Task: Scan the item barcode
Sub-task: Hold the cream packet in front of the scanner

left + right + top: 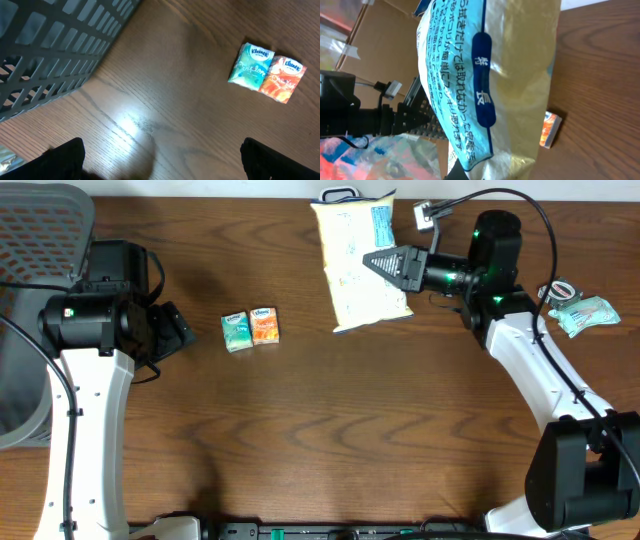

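The teal tissue packet (236,331) lies on the brown wooden bench (330,430) touching the orange tissue packet (264,325) on its right, with the grey mesh basket (30,240) far left, the large pale-yellow plastic bag (360,265) behind and to the right, and the crumpled green wrapper (585,313) at the right edge.

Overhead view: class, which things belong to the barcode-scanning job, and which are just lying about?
Job in hand: yellow bag; right gripper, shut on the bag's edge.
Lying about: teal tissue pack; orange tissue pack; grey basket; crinkled teal packet.
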Controlling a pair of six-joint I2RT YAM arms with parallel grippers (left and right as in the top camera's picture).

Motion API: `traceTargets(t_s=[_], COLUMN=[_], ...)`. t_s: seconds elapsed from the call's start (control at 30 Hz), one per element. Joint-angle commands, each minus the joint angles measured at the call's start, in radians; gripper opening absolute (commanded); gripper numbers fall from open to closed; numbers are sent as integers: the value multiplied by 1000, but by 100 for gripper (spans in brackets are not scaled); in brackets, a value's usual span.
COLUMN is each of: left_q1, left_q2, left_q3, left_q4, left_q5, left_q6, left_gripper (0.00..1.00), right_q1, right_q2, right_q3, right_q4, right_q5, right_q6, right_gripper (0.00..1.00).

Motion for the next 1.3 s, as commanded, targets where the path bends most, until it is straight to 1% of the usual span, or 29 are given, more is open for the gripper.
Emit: traceTargets(t_s=[0.0, 1.27], left_q1=[5, 5], left_q2=[4, 5], left_q3=[3, 3], left_q4=[-3, -3], left_q5=[-10, -10], left_q6=[-9, -9], left_gripper=[98, 98], right_q1=[16, 42], right_q2=[-21, -21], right_q3=[7, 7], right_q4=[2, -31], right_q5=[1, 31], right_q6=[-20, -41], right_gripper=[1, 1])
